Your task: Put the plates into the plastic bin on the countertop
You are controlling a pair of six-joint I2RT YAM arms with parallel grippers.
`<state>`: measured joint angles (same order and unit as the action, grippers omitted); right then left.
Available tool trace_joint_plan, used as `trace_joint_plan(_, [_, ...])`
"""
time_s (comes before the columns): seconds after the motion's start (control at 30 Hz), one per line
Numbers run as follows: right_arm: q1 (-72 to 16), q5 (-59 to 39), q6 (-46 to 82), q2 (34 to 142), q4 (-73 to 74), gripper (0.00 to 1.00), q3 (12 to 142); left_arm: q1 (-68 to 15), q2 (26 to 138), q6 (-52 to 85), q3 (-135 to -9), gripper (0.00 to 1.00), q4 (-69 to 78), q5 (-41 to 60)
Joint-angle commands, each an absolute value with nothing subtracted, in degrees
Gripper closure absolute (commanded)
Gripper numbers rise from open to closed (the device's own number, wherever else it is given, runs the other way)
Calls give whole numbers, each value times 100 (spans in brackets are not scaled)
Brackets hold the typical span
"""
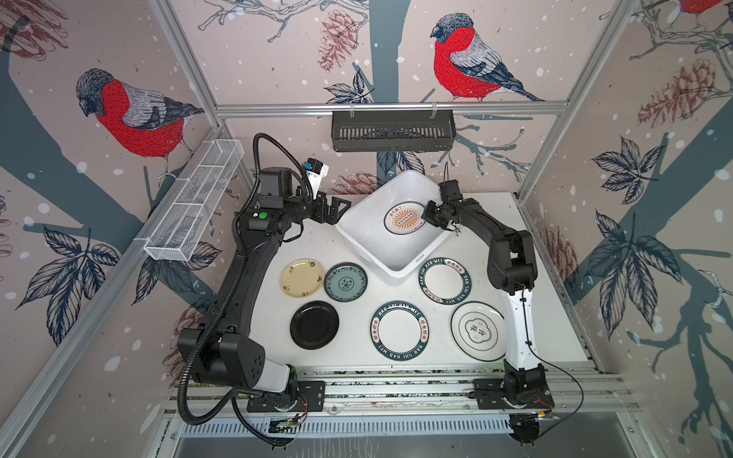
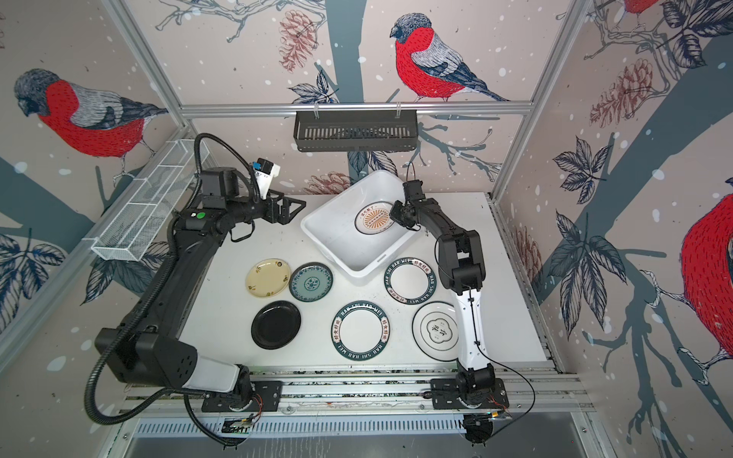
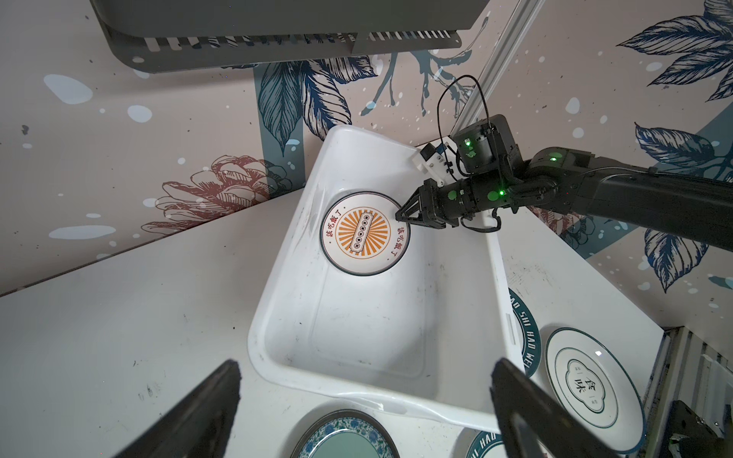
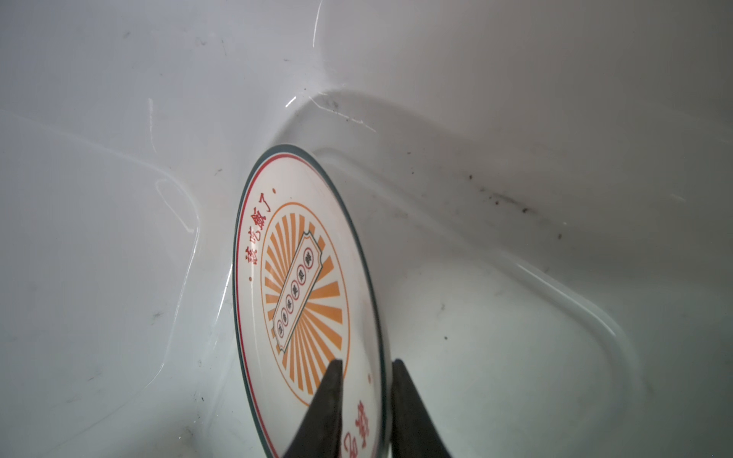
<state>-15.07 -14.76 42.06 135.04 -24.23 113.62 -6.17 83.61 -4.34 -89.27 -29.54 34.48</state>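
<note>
The right gripper (image 4: 367,363) reaches into the plastic bin (image 1: 367,238), jaws slightly parted astride the rim of the sunburst plate (image 1: 401,219), which is tilted up inside the bin. The left gripper (image 1: 337,207) hovers above the table (image 1: 355,359) beside the bin — jaws wide, empty.

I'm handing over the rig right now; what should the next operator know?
Left gripper: open, empty, hovering left of the plastic bin.
Right gripper: jaws astride the rim of the sunburst plate inside the bin; grip unclear.
Done: that plate is in.
To do: six on the countertop: cream-yellow plate, teal plate, black plate, lettered plate, second lettered plate, emblem plate.
</note>
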Motion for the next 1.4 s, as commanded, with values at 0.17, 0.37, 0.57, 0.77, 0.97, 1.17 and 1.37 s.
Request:
trace_joint_plan(0.17, [-1545, -1230, 4192, 13685, -2708, 71, 11668, -624, 8341, -431, -8912, 2, -2795, 3568])
trace_joint_plan(0.37, [-1562, -1160, 4176, 13724, -2794, 67, 11742, -624, 8332, -431, -8912, 3, -2796, 3577])
trace_joint_plan(0.57, [-1560, -1117, 4160, 13746, -2872, 64, 11777, -624, 8325, -421, -8905, 2, -2786, 3589])
trace_joint_plan(0.77, [-1564, -1086, 4140, 13787, -2940, 63, 11819, -624, 8328, -413, -8890, 3, -2778, 3599])
trace_joint_plan(0.97, [-1556, -1040, 4113, 13877, -3113, 60, 12046, -624, 8315, -413, -8893, 3, -2780, 3596])
trace_joint_plan(1.17, [-1571, -987, 4107, 13885, -3186, 58, 12133, -624, 8310, -404, -8877, 2, -2769, 3610])
trace_joint_plan(1.37, [-1607, -823, 4079, 13770, -3199, 57, 12138, -624, 8306, -413, -8896, 2, -2769, 3612])
